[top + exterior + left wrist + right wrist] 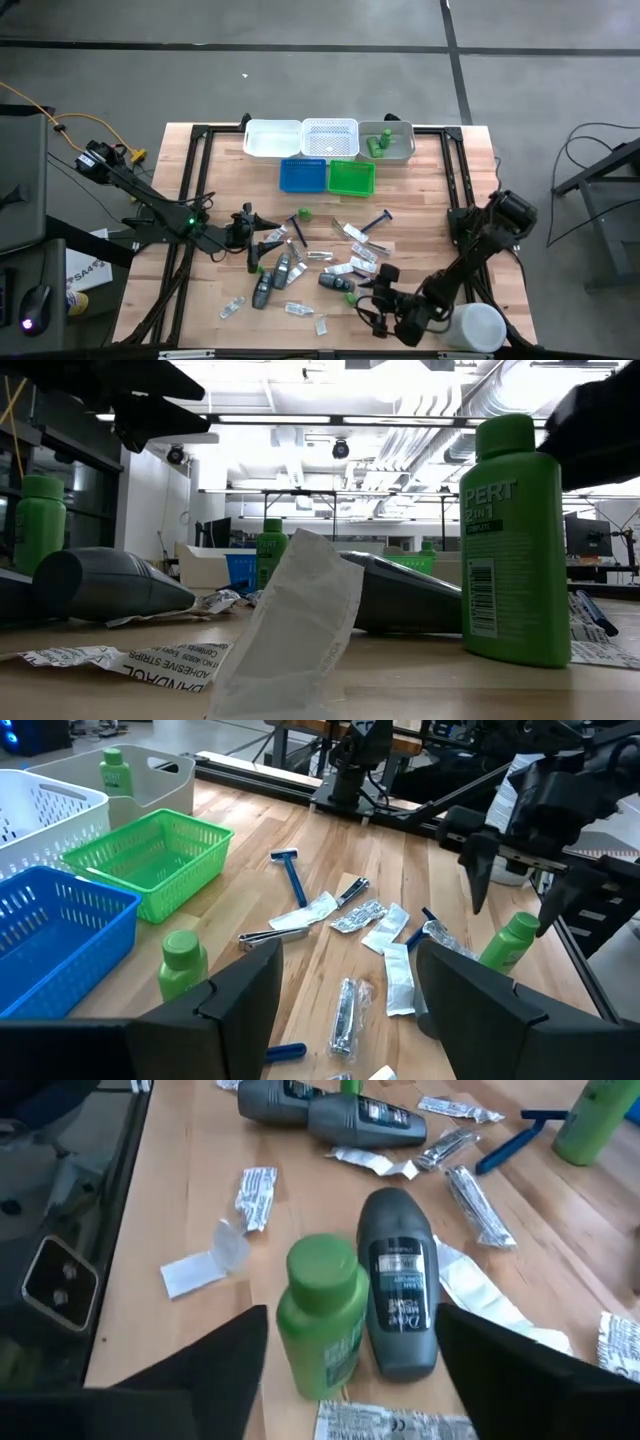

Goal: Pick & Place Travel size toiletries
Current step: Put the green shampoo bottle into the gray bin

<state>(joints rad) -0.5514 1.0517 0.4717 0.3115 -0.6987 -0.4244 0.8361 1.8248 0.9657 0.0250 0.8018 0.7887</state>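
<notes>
Travel size toiletries lie scattered across the middle of the wooden table: dark grey oblong pieces (283,272), clear and foil packets (358,240), a blue razor (377,221) and small green bottles (302,213). My right gripper (372,300) is open at the near right. In its wrist view the fingers stand either side of an upright green bottle (322,1315) and a dark grey piece (398,1295) lying beside it, touching neither. My left gripper (262,240) is open, hovering above the left part of the scatter, with packets (345,1012) below it.
Trays line the far edge: white (270,138), white mesh (330,138), and grey (398,143) holding green bottles, with blue (302,175) and green (351,177) in front. A large white cylinder (478,328) stands near the right arm. Bare wood lies at the near left.
</notes>
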